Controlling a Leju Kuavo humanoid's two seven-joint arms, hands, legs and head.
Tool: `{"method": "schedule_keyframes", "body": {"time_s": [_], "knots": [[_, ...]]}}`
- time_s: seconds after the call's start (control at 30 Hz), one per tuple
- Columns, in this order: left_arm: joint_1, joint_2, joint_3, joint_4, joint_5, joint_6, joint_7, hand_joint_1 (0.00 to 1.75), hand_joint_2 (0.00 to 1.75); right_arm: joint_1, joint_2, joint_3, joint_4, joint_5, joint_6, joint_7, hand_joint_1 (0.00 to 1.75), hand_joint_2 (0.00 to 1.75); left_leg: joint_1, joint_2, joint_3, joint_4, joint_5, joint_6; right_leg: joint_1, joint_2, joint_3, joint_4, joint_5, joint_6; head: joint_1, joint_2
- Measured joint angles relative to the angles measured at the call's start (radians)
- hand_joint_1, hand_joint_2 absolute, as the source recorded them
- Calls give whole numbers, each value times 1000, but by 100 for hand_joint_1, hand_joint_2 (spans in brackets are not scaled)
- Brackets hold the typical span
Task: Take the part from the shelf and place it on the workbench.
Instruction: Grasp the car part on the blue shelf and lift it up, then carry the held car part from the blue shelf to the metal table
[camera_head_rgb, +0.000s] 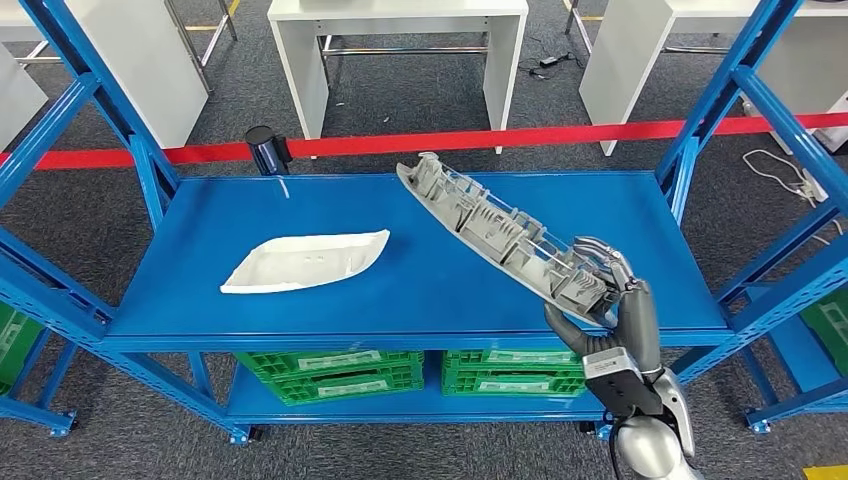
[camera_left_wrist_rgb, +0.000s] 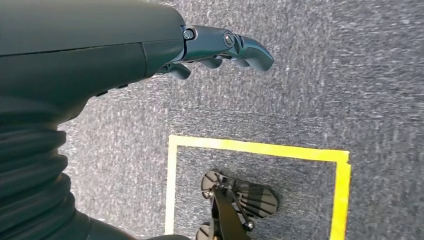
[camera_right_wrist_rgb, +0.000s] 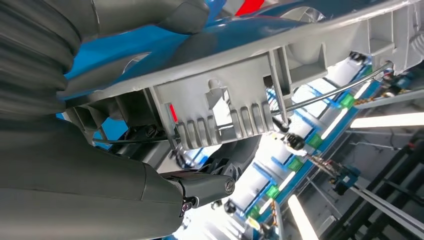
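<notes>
The right robot hand (camera_head_rgb: 610, 300) was closest to the camera. It held one end of a long grey part (camera_head_rgb: 505, 235), fingers wrapped around it. The part stuck out slanted above the blue shelf (camera_head_rgb: 440, 285), with its far end up in the air. The left robot hand (camera_left_wrist_rgb: 220, 47) hung down by the floor, holding nothing, its fingers a bit bent.

The part was long and held only at one end. I think it could tip or slip out if the arm swung fast. Its far end could also bump the blue posts when the robot turned away.

There was one grey part in the right hand and one white tray-like piece (camera_head_rgb: 305, 262) lying on the shelf. Two stacks of green crates (camera_head_rgb: 330, 372) sat below. Farther back stood one dark round post (camera_head_rgb: 266, 148) and a red tape (camera_head_rgb: 560, 135)
</notes>
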Motion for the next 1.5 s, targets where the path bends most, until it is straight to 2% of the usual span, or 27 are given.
{"method": "schedule_keyframes", "body": {"time_s": [0.2, 0.7, 1.1, 1.37, 1.5], "knots": [[-1, 0, 0, 0, 19, -25, -56, 0, 175, 14, -1, -32, -43, -132, 93, -67, 175, 175, 0, 0, 0, 0, 0, 0, 0, 0, 0, 0, 0, 0, 0, 0], [-7, 5, 0, 0, 58, -78, -111, 0, 175, 46, -14, -80, -160, -360, 348, -175, 175, 175, 0, 0, 0, 0, 0, 0, 0, 0, 0, 0, 0, 0, 0, 0], [-10, 8, 0, 1, 78, -152, -110, 0, 175, 68, -29, -84, -223, -588, 692, -161, 175, 175, 0, 0, 0, 0, 0, 0, 0, 0, 0, 0, 0, 0, 0, 0], [-12, 10, 1, 1, 89, -162, -94, 0, 175, 79, -51, -83, -227, -660, 824, -156, 175, 175, 0, 0, 0, 0, 0, 0, 0, 0, 0, 0, 0, 0, 0, 0], [-14, 14, 1, 0, 89, -158, -81, 0, 175, 71, -61, -79, -226, -668, 850, -131, 175, 175, -3, 0, 0, 2, -2, 2, -3, 0, 1, -1, 1, 1, 0, 0]]}}
